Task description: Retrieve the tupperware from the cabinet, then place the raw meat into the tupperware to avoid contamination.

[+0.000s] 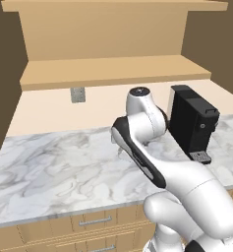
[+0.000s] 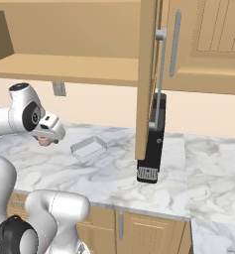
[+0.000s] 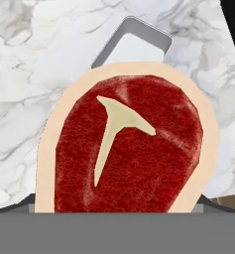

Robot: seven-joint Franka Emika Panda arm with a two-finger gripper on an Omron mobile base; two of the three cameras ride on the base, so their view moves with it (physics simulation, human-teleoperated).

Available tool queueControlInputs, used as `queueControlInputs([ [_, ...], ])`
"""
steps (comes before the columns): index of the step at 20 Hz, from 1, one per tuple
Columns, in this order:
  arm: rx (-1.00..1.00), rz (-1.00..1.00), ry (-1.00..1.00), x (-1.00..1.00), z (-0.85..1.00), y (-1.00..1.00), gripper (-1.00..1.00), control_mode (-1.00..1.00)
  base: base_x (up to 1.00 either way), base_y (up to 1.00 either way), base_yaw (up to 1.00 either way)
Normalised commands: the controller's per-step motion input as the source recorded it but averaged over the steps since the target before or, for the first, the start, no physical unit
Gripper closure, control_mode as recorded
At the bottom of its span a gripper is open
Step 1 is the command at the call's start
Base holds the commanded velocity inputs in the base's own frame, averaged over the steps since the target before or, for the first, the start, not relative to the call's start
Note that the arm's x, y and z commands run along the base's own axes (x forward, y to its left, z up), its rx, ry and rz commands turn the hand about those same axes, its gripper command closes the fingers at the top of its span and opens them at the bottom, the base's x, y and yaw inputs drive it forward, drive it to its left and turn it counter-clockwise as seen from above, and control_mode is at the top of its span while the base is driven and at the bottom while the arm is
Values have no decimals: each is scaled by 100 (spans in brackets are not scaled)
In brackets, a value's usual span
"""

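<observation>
Tupperware [image 2: 88, 148] already out on the counter [image 2: 198, 183], so meat step in hand: gripper [image 2: 45, 140] spread wide around the meat [image 3: 131, 154], tupperware at its 12 o'clock in the hand view; whether it grips, cannot tell; next, carry over and release.

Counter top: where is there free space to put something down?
The marble counter is bare between the tupperware and the coffee machine, and along its front edge. Left of the arm it is bare too. Crowded: around the raw meat, under the claw.

No readable text, label, brand or number anywhere.
</observation>
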Motion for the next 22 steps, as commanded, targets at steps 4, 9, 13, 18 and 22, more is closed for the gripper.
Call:
queueControlInputs([
  [4,5,-7,1,0,-19,-17,100,-100,0,0,0],
  [9,6,-7,3,0,-18,-11,100,-100,0,0,0],
  [13,6,-12,10,0,-8,-5,100,-100,0,0,0],
  [18,7,-19,18,0,-3,-1,100,-100,0,0,0],
  [22,4,-23,18,1,-2,0,100,-100,0,0,0],
])
